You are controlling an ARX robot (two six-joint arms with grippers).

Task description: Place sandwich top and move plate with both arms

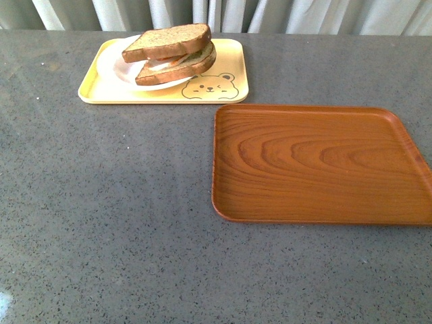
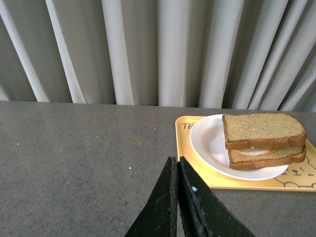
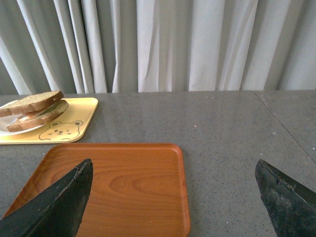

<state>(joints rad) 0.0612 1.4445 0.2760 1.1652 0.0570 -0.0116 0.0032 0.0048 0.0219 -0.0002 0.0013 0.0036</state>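
The sandwich top (image 1: 169,40), a brown bread slice, lies tilted on the lower slice with egg, on the white plate (image 1: 111,64). That plate sits on the yellow bear-print tray (image 1: 229,67) at the back left. In the left wrist view the sandwich top (image 2: 261,129) and plate (image 2: 210,140) lie just beyond my left gripper (image 2: 176,160), which is shut and empty above bare table. My right gripper (image 3: 174,170) is wide open over the wooden tray's edge, holding nothing. Neither arm shows in the front view.
A large brown wooden tray (image 1: 317,162) lies empty at the right of the grey speckled table (image 1: 101,202). Pale curtains (image 1: 270,13) hang behind the table's far edge. The yellow tray (image 3: 79,121) shows far off in the right wrist view.
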